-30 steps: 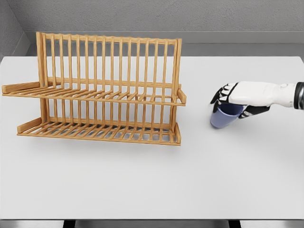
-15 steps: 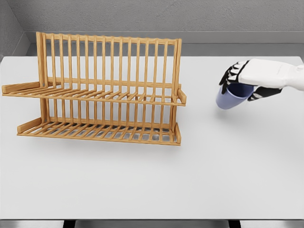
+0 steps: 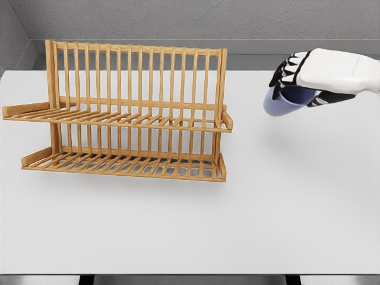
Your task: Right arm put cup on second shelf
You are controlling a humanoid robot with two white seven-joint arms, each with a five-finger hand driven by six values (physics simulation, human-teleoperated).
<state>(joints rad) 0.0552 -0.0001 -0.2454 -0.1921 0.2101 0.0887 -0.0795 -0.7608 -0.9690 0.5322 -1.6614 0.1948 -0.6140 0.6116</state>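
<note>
White table [image 3: 178, 225], grey wall behind. Head view: wooden two-tier rack [image 3: 127, 113], both shelves bare. My right hand [image 3: 303, 80], fingers curled around the blue cup [image 3: 284, 102], holds it aloft right of the rack, high enough for the upper shelf.

- The rack [image 3: 127, 113] is warm, slatted wood with a soft sheen.
- The table [image 3: 267, 214] is smooth, matt white.
- The cup [image 3: 284, 102] looks like smooth matt-blue plastic.
- The right hand [image 3: 309, 74] has a glossy white shell.
</note>
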